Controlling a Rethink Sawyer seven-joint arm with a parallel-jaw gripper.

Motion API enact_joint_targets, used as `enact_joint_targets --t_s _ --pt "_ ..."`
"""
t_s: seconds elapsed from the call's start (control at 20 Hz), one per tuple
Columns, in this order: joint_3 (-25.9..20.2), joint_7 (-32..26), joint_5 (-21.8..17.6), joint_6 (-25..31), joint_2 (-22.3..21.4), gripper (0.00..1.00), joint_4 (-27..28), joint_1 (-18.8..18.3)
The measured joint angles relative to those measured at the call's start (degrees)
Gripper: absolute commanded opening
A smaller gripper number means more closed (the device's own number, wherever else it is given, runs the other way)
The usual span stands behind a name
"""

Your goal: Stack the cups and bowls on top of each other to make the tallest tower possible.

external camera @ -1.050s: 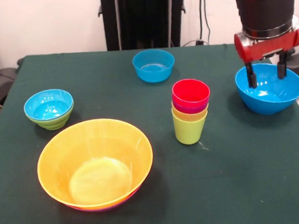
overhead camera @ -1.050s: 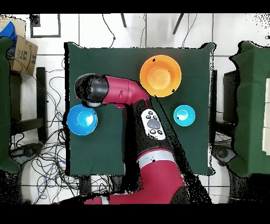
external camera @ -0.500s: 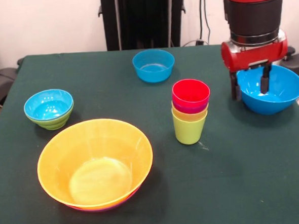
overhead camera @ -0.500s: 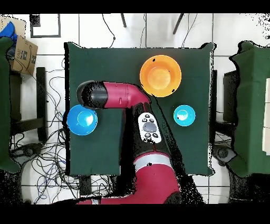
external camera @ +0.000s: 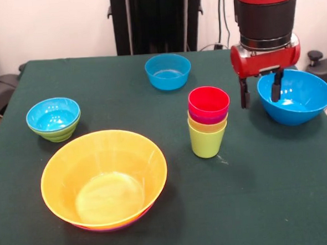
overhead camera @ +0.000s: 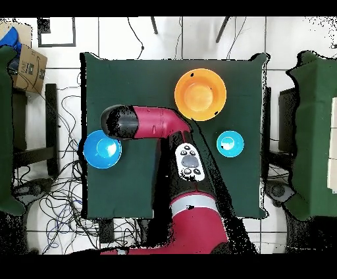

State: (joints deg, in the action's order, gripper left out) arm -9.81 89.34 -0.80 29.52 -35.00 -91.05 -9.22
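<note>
The tower (external camera: 208, 122) is a nest of cups right of the table's middle: lime green lowest, then yellow, purple and red on top. My gripper (external camera: 260, 99) hangs open and empty just right of it, one finger outside the large blue bowl (external camera: 296, 99) and the other over its left rim. In the overhead view the arm hides the cups and the gripper; the large blue bowl (overhead camera: 102, 149) shows beside the arm's end. A large yellow-orange bowl (external camera: 104, 179) sits at the front left, with a purple edge under its base.
A small blue bowl (external camera: 168, 71) stands at the back centre. Another small blue bowl (external camera: 53, 114) is nested in a green bowl (external camera: 57, 132) at the left. The large blue bowl lies close to the table's right edge. A black stand (external camera: 156, 20) rises behind the table.
My gripper has moved left in the front view, from above the large blue bowl's inside to its left rim, nearer the cup stack. It stayed open. Nothing else moved.
</note>
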Motion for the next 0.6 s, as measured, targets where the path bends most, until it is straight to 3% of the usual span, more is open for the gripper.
enact_joint_targets --t_s 0.6 --pt "-10.02 0.00 -1.84 -0.01 -0.16 1.00 -3.64 -10.85"
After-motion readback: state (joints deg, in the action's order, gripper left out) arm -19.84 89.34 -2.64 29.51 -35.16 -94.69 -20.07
